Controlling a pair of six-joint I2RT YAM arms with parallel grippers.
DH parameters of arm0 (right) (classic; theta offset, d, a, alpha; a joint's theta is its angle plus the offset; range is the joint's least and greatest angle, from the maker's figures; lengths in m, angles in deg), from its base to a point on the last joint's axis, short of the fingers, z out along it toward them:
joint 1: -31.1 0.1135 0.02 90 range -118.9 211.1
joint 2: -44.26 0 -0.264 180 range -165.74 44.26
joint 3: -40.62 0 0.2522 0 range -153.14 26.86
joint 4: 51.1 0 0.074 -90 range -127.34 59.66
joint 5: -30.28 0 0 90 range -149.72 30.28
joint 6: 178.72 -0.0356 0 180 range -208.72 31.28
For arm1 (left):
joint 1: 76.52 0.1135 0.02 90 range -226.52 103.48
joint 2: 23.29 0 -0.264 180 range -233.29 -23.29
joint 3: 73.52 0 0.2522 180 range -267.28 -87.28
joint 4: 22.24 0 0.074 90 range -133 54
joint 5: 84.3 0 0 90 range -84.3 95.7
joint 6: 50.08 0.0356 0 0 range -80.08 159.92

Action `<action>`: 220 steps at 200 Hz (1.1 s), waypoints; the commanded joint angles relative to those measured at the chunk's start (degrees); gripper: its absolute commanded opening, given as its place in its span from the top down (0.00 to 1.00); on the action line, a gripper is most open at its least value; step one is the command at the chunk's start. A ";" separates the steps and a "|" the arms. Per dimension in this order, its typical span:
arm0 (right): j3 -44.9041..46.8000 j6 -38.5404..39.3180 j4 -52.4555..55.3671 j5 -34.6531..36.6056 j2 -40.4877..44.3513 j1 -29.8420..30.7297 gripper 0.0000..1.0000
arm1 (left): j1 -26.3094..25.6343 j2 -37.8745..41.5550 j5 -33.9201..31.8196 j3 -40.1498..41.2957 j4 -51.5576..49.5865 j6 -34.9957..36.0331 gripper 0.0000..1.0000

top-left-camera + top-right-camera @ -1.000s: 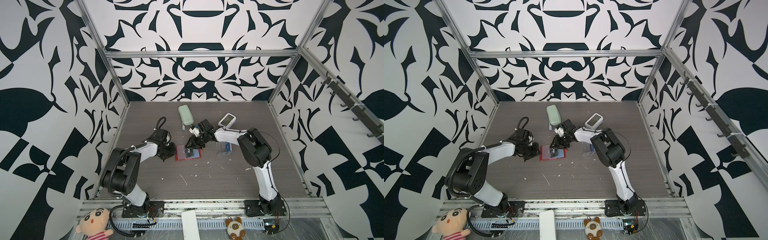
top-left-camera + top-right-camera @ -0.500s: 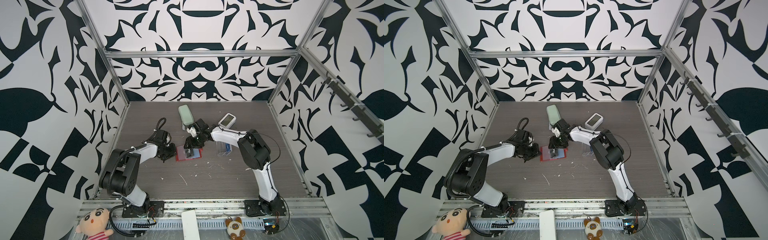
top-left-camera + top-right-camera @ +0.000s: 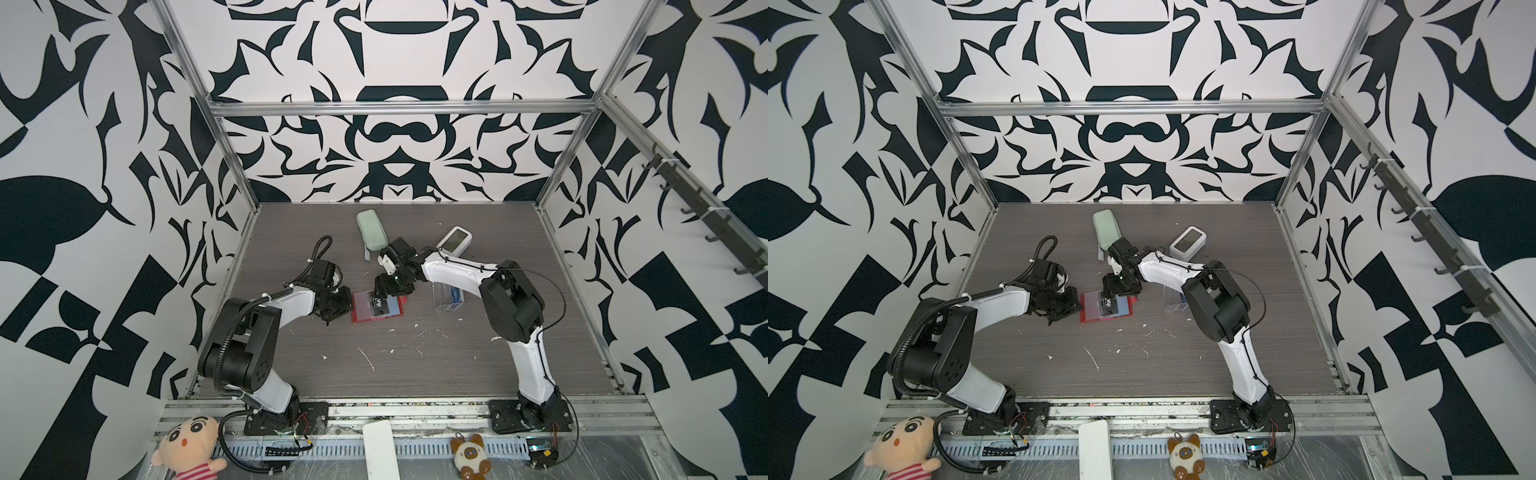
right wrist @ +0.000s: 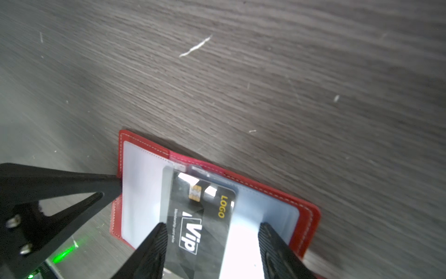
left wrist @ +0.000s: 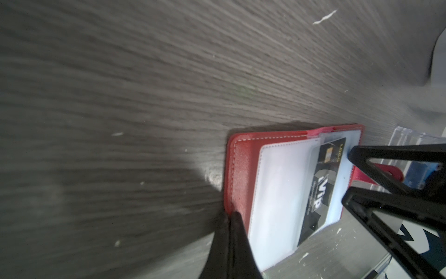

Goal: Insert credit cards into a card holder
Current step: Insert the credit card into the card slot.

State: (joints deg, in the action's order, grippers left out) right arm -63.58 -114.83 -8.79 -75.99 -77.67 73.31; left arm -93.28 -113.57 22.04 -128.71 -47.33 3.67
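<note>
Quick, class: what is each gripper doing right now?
Left gripper: shut, tips at the edge of the card holder.
Right gripper: open, straddling the VIP card.

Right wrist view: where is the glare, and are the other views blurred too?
In the right wrist view, strong white glare washes out the clear plastic sleeve of the red leather-look card holder inside the open right pincer; in the left wrist view, the dark grey wood-grain table is smeared, yet the black plastic VIP card is readable; both top views are evenly lit.

One card holder (image 4: 272, 207), one VIP card (image 4: 202, 215)
</note>
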 commanded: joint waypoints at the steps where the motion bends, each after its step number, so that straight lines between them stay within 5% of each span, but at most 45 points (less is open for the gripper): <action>1: -2.38 1.98 3.47 3.52 3.76 0.93 0.38 | 0.02 0.82 -0.72 1.27 -1.50 -0.31 1.00; 59: -4.23 3.86 8.49 8.77 3.80 2.54 0.62 | -0.01 0.77 -0.44 1.16 -1.52 -0.27 1.00; 113: -5.91 4.11 11.33 11.75 2.10 3.53 0.96 | -0.01 0.79 -0.34 1.04 -1.67 -0.31 1.00; 220: -8.63 4.49 15.15 13.20 -2.64 4.52 1.00 | 0.02 0.63 0.03 0.70 -1.67 -0.40 1.00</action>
State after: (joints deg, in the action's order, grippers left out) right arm -69.52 -110.98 4.22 -63.47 -79.68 77.29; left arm -93.28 -113.49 22.08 -128.62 -47.36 3.49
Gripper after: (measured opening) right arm 0.044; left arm 0.050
